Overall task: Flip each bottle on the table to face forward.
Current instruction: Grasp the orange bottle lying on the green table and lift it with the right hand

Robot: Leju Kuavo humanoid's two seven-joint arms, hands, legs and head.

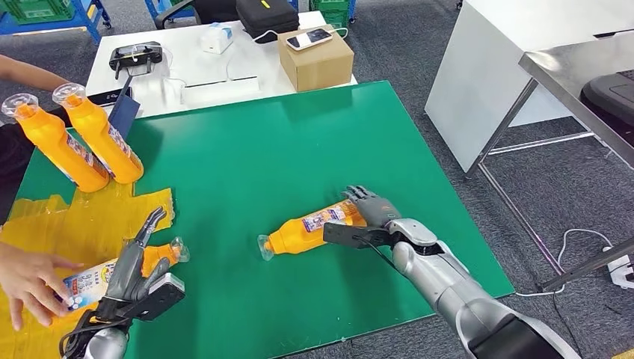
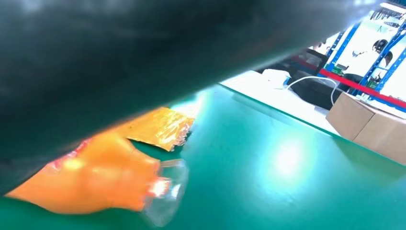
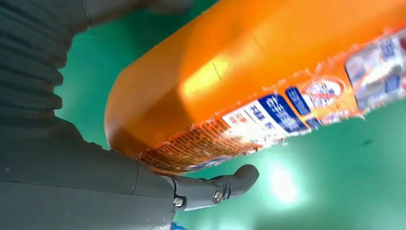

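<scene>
1. We have our right hand [image 1: 371, 212] around the base end of an orange bottle [image 1: 314, 225] that lies on its side near the middle of the green tabletop [image 1: 299, 142], its clear cap toward the left edge.
2. In the right wrist view the thumb [image 3: 225, 184] curls under the bottle's [image 3: 249, 81] labelled side, so we judge this hand to be grasping the bottle, not merely touching it.
3. To do this step well, we would keep the grip firm on the wide base, roll the bottle about its long axis until the label faces front, and lift only a little so the cap does not drag.
4. Our left hand [image 1: 138, 265] hangs over a second orange bottle [image 1: 142, 268] near the left front corner, beside crumpled yellow wrapping [image 1: 75, 224]. Its fingers [image 1: 149, 224] are stretched out; it grips nothing.
5. A person's hand [image 1: 30, 280] rests at that bottle's base end, so we would wait before closing there.
6. Two more bottles [image 1: 78, 138] stand by the far left edge.
</scene>
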